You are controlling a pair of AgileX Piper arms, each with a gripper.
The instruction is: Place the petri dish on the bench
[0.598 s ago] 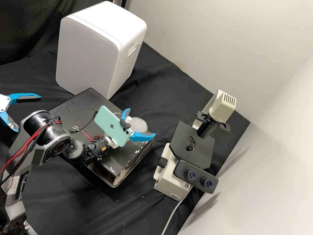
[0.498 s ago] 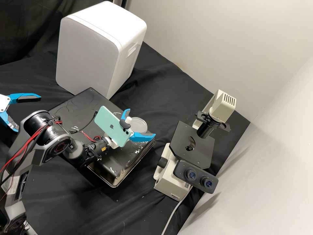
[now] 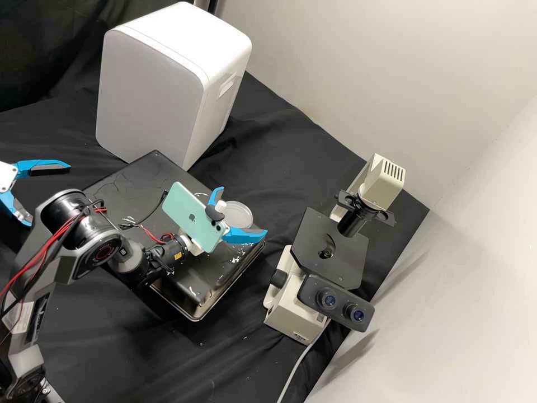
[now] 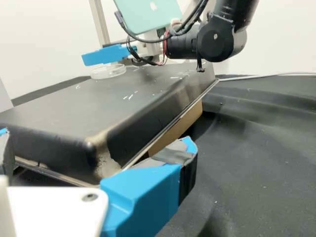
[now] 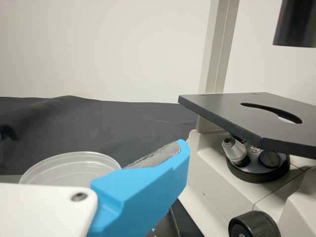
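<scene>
Remaining stationary, the right gripper (image 3: 241, 210) straddles the petri dish (image 5: 69, 169), jaws wide. The petri dish rests unmoved on the black tray (image 3: 128, 184).

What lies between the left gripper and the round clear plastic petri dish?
The black tray's scuffed top, in the left wrist view; the high view also shows the dark grey right arm between the left gripper and petri dish.

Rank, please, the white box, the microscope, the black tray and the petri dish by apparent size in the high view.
1. white box
2. black tray and microscope, too alike to rank
3. petri dish
</scene>
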